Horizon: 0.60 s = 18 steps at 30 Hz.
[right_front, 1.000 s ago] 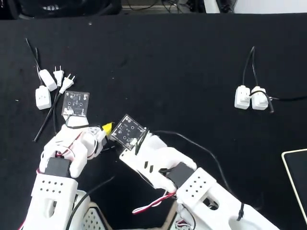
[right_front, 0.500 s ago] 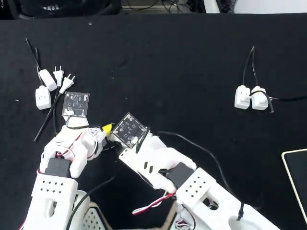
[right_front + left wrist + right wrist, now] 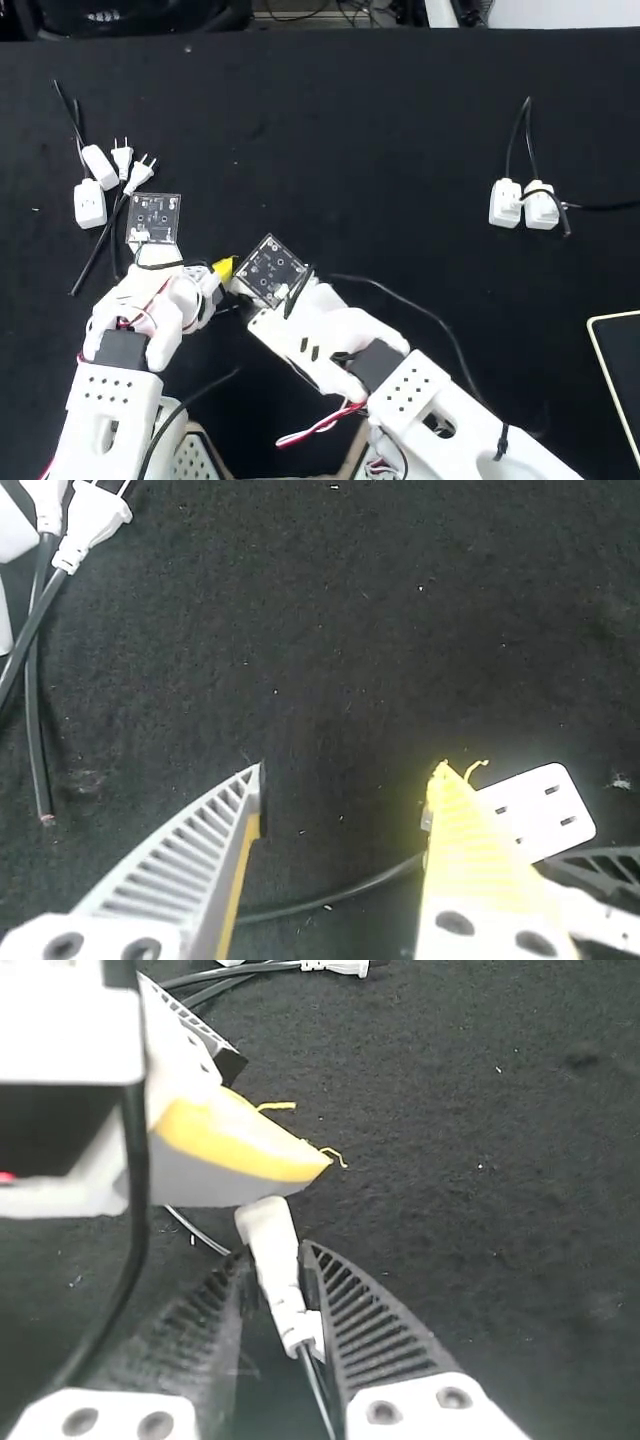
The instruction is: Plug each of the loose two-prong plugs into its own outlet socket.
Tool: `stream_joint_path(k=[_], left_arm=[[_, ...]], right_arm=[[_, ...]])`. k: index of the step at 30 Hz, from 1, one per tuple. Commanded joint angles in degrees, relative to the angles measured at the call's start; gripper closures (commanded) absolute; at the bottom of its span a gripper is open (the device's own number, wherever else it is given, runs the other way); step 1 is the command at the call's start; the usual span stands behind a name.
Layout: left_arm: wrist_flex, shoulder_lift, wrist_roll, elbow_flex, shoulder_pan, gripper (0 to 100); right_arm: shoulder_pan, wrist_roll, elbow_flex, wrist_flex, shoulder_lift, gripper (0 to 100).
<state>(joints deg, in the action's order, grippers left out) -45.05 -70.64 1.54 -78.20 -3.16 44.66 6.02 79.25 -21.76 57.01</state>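
Observation:
My right gripper (image 3: 274, 1252) is shut on a white outlet socket (image 3: 270, 1250) that trails a black cable. The same socket (image 3: 535, 811) shows its slotted face in the left wrist view, right beside the yellow fingertip (image 3: 452, 805) of my left gripper (image 3: 345, 780), which is open and holds nothing. In the high view both grippers meet low on the left side of the table, near the yellow fingertip (image 3: 222, 267). Two loose two-prong plugs (image 3: 133, 166) lie at the far left beside two white sockets (image 3: 90, 203). Two white sockets lie side by side at the right.
The black cloth table (image 3: 350, 130) spreads wide between the left cluster and the right pair. Black cables (image 3: 95, 255) run down from the left cluster. A flat tablet-like object (image 3: 620, 375) lies at the right edge.
The left arm's wrist has turned slightly in place. The right arm holds still with the socket.

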Motion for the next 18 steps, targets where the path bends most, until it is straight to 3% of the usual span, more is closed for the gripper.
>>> stream_joint_path(k=[1,11,18], left_arm=[[1.49,0.09,0.09,-1.98,-1.19,73],[4.13,0.09,0.09,-2.59,-0.66,73],[2.02,0.09,0.0,-1.89,1.71,73]], right_arm=[[0.53,-2.99,-8.4,0.97,2.33,98.8],[0.26,-2.9,-7.34,0.0,1.89,98.8],[-8.88,1.93,-3.03,-10.37,2.33,98.3]])
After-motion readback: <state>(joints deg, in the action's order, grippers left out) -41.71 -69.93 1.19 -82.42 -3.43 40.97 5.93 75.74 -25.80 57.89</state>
